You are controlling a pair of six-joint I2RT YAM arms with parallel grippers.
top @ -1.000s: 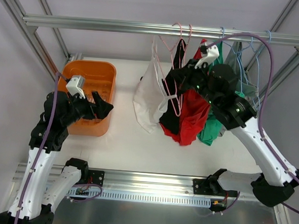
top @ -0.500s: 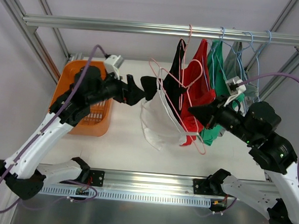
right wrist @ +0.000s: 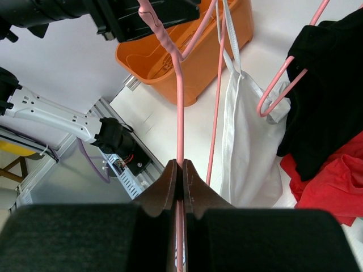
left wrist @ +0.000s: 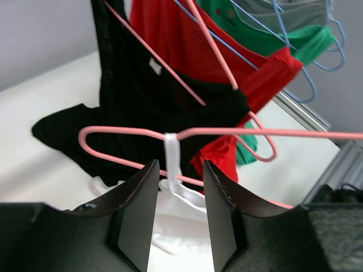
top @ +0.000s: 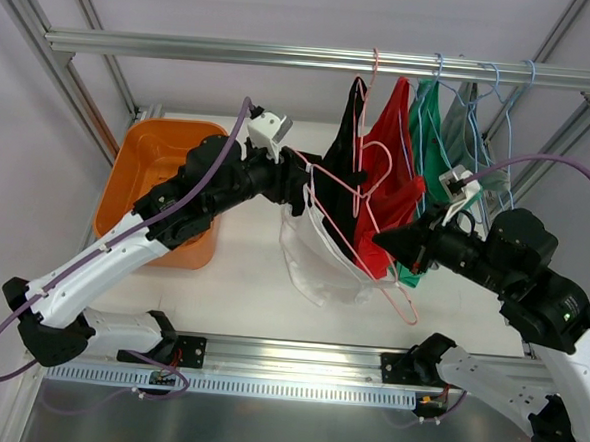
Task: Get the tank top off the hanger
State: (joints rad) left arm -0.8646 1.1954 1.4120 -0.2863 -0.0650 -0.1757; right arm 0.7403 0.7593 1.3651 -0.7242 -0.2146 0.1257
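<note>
Pink wire hanger (right wrist: 180, 102) pinched in right tool (right wrist: 180, 165); left tool (left wrist: 178, 170) parted around white strap (left wrist: 171, 148), perhaps touching.

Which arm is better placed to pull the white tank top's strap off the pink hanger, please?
The left. The left gripper is open right in front of the white strap looped over the pink hanger, while the right gripper is shut on the hanger, holding it.
</note>
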